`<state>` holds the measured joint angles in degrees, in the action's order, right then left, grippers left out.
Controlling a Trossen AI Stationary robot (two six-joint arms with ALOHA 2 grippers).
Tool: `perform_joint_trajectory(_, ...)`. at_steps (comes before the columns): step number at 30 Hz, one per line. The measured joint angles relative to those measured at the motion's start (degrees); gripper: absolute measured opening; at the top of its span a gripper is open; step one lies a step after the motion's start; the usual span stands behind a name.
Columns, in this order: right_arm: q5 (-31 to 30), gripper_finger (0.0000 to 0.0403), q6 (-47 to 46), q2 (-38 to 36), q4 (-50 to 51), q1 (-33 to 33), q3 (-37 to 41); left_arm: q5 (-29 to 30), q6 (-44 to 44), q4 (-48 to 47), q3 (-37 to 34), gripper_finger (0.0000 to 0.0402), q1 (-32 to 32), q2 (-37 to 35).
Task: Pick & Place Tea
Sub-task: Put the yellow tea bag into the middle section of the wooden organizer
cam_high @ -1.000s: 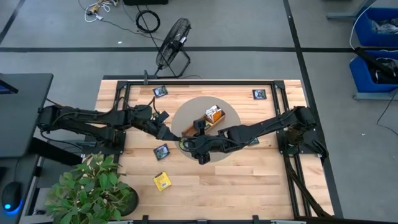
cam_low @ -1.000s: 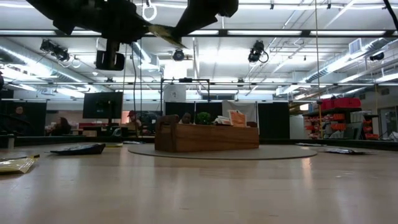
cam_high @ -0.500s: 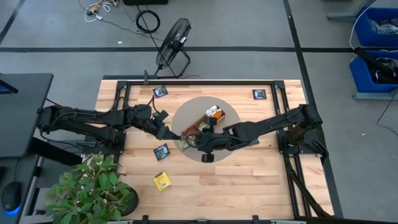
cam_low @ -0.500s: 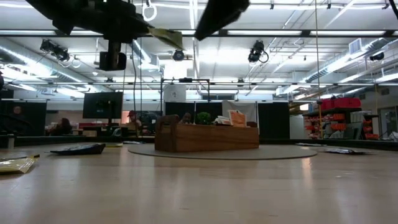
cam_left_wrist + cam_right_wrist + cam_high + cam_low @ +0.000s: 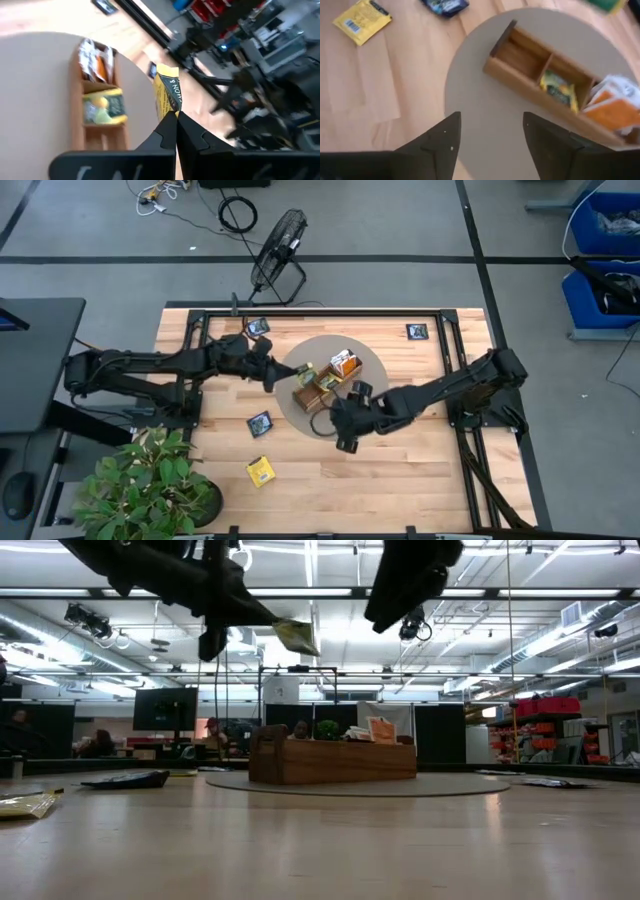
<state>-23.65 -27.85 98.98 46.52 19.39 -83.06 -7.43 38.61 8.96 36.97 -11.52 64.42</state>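
Overhead: a light wooden table (image 5: 400, 470) w/ a round grey-tan mat (image 5: 300, 358) at centre, and on it a brown wooden three-compartment tray (image 5: 325, 383).

The left gripper (image 5: 175, 116) is hovering above the tray's end, fingers pinched tight on the corner of a yellow tea-bag packet (image 5: 167, 92), which is hanging in the air, clear of the tray.

The right gripper (image 5: 490, 131) is sitting over the mat's near edge, just beside the tray; its fingers are standing wide apart w/ nothing between them.

Inside the tray: orange-and-white packets (image 5: 615, 102) are standing in one end compartment, a green-and-yellow packet (image 5: 559, 89) is lying in the middle one, and the other end compartment is showing bare wood.

Loose on the table: a yellow packet (image 5: 260, 470) near the front edge, a dark navy packet (image 5: 260, 422) beside the mat, 2 more dark packets, one (image 5: 257, 327) at the back left & one (image 5: 416, 332) at the back right.

A green potted plant (image 5: 150, 485) is standing at the front left corner.
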Motion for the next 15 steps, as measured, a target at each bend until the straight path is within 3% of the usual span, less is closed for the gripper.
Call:
perform_joint_trajectory(9, -9.2, 0.0201, -15.8, -9.5, -1.5, 5.1, 9.2, 8.1, -6.8, -1.0, 3.9, 0.0001, 0.1, 7.7)
perform_joint_trajectory(15, -11.9, 0.0197, -25.4, -18.1, -1.4, 5.6, 16.9, 9.8, -12.1, -0.6, 6.0, 0.0001, 0.1, 13.4)
